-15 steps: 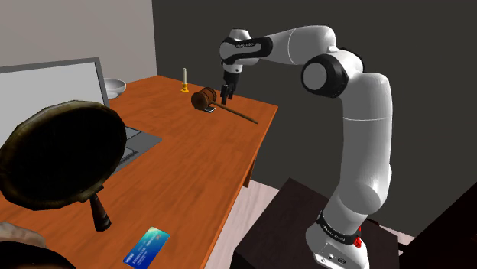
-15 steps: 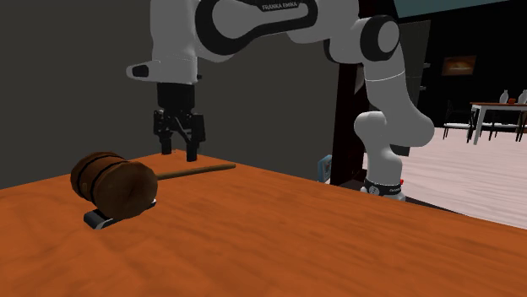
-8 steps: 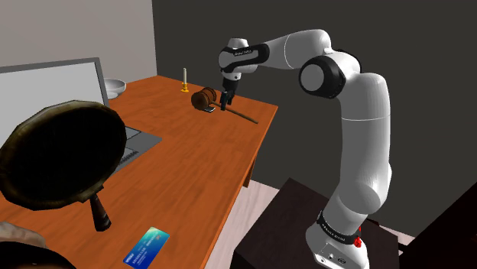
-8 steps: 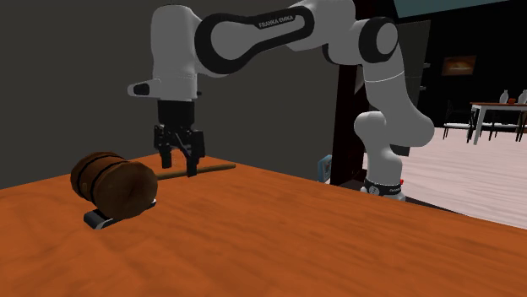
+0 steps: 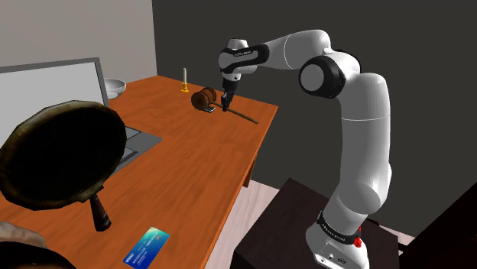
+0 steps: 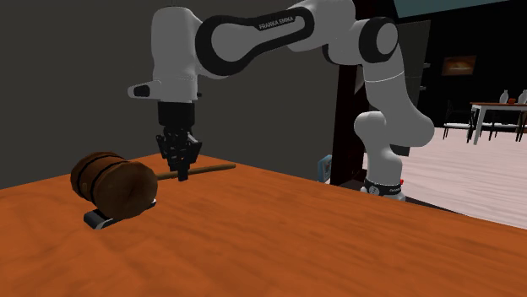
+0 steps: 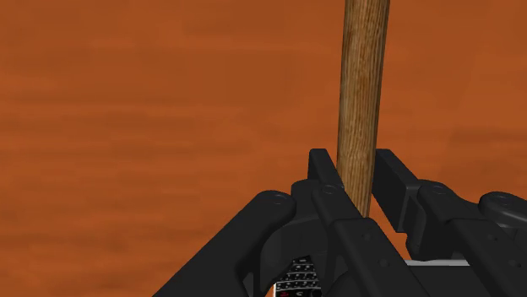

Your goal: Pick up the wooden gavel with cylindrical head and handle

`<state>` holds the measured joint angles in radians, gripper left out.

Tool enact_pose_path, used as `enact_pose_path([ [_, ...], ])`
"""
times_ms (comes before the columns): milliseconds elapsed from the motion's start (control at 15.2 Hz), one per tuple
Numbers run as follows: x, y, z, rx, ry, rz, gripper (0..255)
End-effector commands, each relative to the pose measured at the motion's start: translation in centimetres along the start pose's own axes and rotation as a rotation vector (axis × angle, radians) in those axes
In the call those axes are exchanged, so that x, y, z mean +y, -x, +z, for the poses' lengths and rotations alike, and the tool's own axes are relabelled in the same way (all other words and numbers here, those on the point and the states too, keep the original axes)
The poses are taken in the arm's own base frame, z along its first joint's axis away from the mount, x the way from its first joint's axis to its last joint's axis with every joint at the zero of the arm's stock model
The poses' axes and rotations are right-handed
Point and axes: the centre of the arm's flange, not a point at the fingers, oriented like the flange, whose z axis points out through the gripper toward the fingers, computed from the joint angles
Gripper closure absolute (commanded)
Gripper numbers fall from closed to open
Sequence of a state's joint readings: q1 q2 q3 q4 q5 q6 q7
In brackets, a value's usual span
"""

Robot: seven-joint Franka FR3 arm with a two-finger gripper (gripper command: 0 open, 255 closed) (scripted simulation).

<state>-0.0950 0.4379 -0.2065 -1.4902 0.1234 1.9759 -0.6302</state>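
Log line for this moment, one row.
phase: grasp | gripper: fingers clasp gavel handle | gavel: on table, not yet lifted

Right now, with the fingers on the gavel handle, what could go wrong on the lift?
1. The gripper clasps the gavel by its thin handle, away from the head; the head's weight may pivot it in the grip.
2. The head appears to rest on a small dark phone; lifting could drag or tip it.

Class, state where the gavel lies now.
In the shoulder view the gavel lies at the far end of the table, right of the candlestick, the tool clasping its handle.
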Motion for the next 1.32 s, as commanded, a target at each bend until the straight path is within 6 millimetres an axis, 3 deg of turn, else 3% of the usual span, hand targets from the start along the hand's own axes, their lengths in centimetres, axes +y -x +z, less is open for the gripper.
enact_pose_path([
  [0, 0.0, 0.0, 0.0, -0.001, 0.000, 0.000, 255],
  [132, 0.0, 0.0, 0.0, -0.001, 0.000, 0.000, 255],
  [1122, 0.1, -0.5, -7.9, -0.001, 0.000, 0.000, 255],
  [1254, 0.1, -0.5, -8.0, -0.001, 0.000, 0.000, 255],
])
